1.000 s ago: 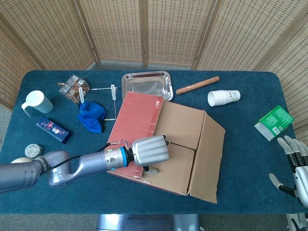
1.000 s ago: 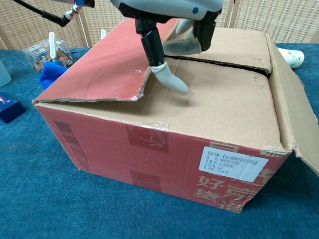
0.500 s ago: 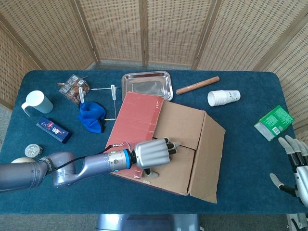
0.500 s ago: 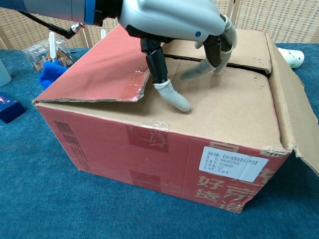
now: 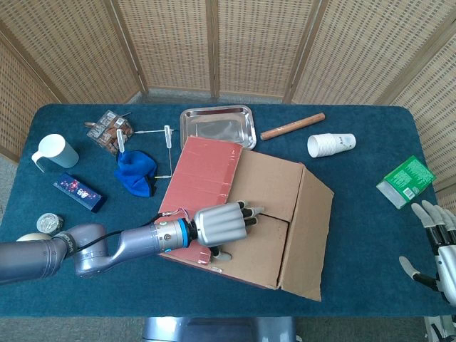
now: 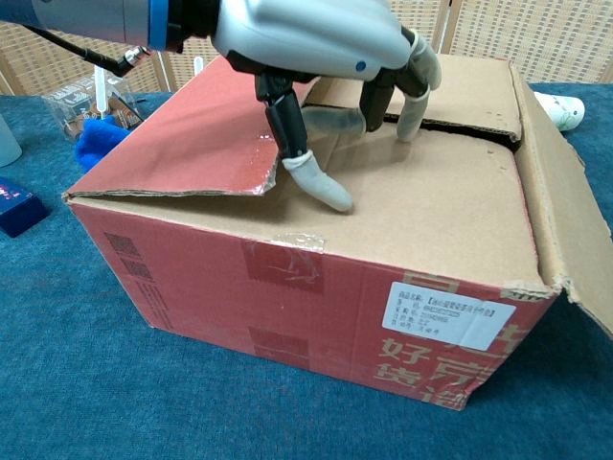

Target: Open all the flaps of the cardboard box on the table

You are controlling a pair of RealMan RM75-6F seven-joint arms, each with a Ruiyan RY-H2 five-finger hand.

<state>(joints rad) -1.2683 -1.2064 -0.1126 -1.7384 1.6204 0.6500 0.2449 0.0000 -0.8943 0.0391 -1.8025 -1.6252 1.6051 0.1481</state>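
The cardboard box (image 5: 271,192) sits mid-table, its top a brown pair of flaps with a dark seam (image 6: 460,129) between them. A red outer flap (image 5: 203,174) lies raised on the left side, and the right outer flap (image 5: 310,235) hangs open. My left hand (image 5: 221,226) lies over the box top. In the chest view the left hand (image 6: 316,38) has its fingers bent down, tips at the seam, and its thumb (image 6: 321,187) presses the near flap. It holds nothing. My right hand (image 5: 438,249) hovers open at the table's right edge, far from the box.
Behind the box lie a metal tray (image 5: 217,127), a wooden rolling pin (image 5: 292,126) and stacked paper cups (image 5: 331,144). A green packet (image 5: 406,181) is at the right. At the left are a blue cloth (image 5: 135,172), a white mug (image 5: 55,152) and a dark blue box (image 5: 78,192).
My left hand stretched its fingers forward over the box top, then curled them down to the seam and drew back a little. The flaps and the right hand have not moved.
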